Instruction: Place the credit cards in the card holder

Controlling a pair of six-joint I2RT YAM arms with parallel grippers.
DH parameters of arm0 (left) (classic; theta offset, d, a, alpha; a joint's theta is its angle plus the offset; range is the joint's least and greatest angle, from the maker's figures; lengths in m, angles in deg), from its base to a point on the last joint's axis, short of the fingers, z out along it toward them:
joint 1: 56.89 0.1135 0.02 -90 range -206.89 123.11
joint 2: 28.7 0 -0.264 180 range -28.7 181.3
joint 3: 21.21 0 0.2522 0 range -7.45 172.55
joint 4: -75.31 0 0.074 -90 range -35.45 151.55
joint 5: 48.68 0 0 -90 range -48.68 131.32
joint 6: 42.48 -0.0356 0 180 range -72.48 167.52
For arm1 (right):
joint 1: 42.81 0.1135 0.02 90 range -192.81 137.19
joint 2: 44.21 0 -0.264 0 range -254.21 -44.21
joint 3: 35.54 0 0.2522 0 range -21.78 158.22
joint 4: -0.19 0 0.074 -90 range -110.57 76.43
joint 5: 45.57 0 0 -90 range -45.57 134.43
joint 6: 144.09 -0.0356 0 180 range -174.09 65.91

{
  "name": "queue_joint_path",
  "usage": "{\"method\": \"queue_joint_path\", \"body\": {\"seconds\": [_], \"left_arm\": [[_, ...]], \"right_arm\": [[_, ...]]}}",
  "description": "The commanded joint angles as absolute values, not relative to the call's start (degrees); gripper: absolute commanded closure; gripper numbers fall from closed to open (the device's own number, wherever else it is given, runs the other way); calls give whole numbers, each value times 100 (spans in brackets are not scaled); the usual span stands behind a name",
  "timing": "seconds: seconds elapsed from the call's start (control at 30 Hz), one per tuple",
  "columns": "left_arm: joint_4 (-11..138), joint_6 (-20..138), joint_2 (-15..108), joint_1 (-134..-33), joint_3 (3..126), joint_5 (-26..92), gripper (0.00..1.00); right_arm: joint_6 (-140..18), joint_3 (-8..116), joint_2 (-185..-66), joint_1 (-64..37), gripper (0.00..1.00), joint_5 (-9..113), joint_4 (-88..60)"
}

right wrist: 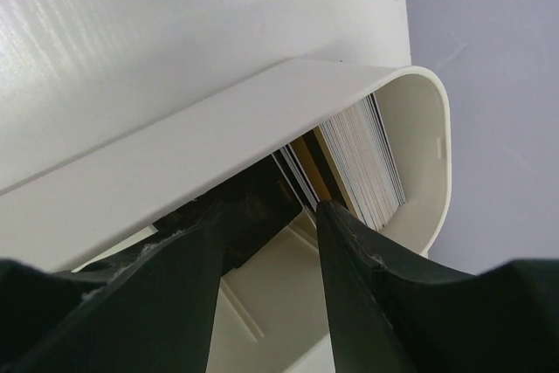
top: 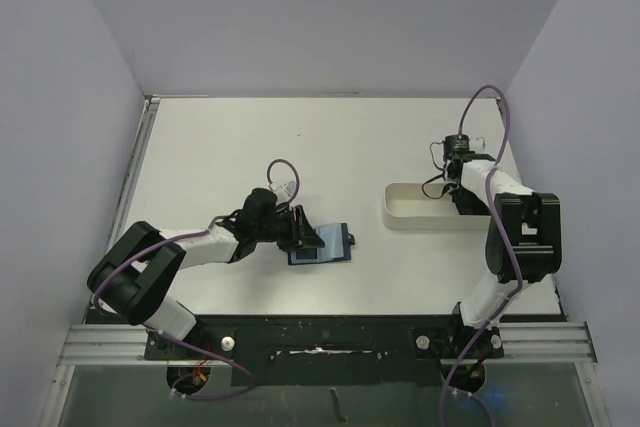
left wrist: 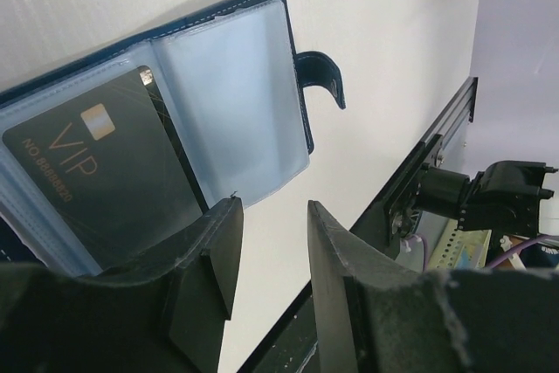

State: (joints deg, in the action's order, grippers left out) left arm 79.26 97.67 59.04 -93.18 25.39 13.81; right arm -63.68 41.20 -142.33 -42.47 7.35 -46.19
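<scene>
The card holder (top: 328, 245) lies open on the table; in the left wrist view it (left wrist: 236, 85) shows light blue pockets and a strap tab. A dark grey "VIP" credit card (left wrist: 105, 172) sits in its left pocket. My left gripper (top: 300, 230) is open and empty over the open holder. My right gripper (top: 462, 197) reaches into the long white tray (top: 410, 215); it is open (right wrist: 275, 209). Several cards (right wrist: 367, 163) stand on edge at the tray's end, with a dark card (right wrist: 266, 185) leaning by the left finger.
The tray's far wall (right wrist: 218, 137) rises in front of the right fingers. Grey walls enclose the table on three sides. A black rail (top: 320, 332) with both arm bases runs along the near edge.
</scene>
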Motion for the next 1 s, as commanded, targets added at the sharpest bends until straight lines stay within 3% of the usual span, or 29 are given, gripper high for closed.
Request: {"method": "queue_joint_path", "body": {"seconds": [0.0, 0.37, 0.97], "left_arm": [[7962, 9639, 5682, -9329, 2648, 1362, 65], [7922, 9626, 5677, -9334, 2628, 1354, 64], [7870, 9604, 5656, -9328, 2641, 1380, 64]], "right_arm": [[-6206, 4194, -14303, -4284, 54, 219, -4336], [-6135, 4182, -14516, -4318, 58, -123, -4211], [-6000, 4202, -14274, -4309, 84, -136, -4193]]}}
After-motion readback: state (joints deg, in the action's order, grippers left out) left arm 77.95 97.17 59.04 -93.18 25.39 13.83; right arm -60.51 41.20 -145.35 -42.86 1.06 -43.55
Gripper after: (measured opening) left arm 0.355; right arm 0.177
